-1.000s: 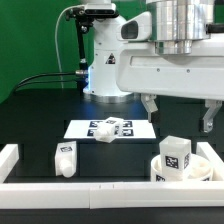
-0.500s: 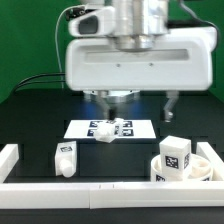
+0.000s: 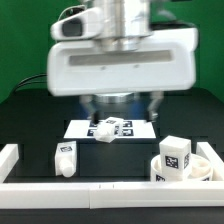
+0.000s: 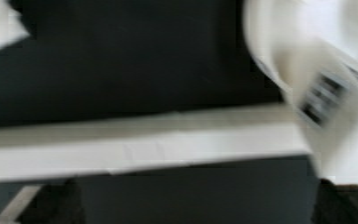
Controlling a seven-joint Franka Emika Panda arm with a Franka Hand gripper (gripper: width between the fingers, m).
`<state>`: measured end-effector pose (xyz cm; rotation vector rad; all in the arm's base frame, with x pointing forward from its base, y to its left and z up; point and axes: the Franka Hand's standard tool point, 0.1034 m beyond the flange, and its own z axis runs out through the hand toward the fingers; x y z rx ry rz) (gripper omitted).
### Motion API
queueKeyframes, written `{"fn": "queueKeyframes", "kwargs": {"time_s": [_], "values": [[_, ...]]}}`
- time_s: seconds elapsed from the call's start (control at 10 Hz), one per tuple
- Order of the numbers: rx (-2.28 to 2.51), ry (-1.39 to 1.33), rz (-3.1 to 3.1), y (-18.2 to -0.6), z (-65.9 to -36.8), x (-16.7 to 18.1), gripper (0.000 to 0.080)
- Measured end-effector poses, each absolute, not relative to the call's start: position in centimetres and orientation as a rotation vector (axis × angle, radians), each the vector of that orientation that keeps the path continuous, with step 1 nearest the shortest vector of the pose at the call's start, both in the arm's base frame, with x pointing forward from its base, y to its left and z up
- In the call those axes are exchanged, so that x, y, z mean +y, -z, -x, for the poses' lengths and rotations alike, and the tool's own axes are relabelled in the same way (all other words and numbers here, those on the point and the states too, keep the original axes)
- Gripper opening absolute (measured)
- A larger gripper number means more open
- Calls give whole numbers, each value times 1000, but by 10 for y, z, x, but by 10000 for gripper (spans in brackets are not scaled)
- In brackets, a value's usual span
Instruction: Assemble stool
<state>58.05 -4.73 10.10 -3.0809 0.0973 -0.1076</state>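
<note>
My gripper (image 3: pixel 121 106) hangs large in the exterior view above the marker board (image 3: pixel 77 129), fingers (image 3: pixel 155 104) apart with nothing between them. One white tagged stool leg (image 3: pixel 109 128) lies on the marker board. Another leg (image 3: pixel 66 157) lies at the exterior view's left. The round seat (image 3: pixel 207 162) sits at the right with a tagged leg (image 3: pixel 175 153) at it. The wrist view is blurred: it shows the seat's tagged side (image 4: pixel 322 85) and a white piece (image 4: pixel 0 27) in a corner. The dark fingertips (image 4: pixel 12 206) sit far apart there.
A long white edge rail (image 3: pixel 100 191) runs along the table front, with a raised end (image 3: pixel 8 157) at the exterior view's left. It crosses the wrist view (image 4: pixel 140 150) as a blurred band. The robot's base (image 3: pixel 110 60) stands behind the marker board.
The gripper has swung from the exterior view's right to its middle, over the marker board. The stool parts have not moved.
</note>
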Motion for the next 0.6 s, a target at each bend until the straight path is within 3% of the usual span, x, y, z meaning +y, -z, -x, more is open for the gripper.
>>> {"fn": "queueKeyframes", "kwargs": {"time_s": [0.2, 0.6], "values": [[124, 12, 3085, -68, -557, -82, 649], [127, 11, 3088, -66, -559, -85, 649]]}}
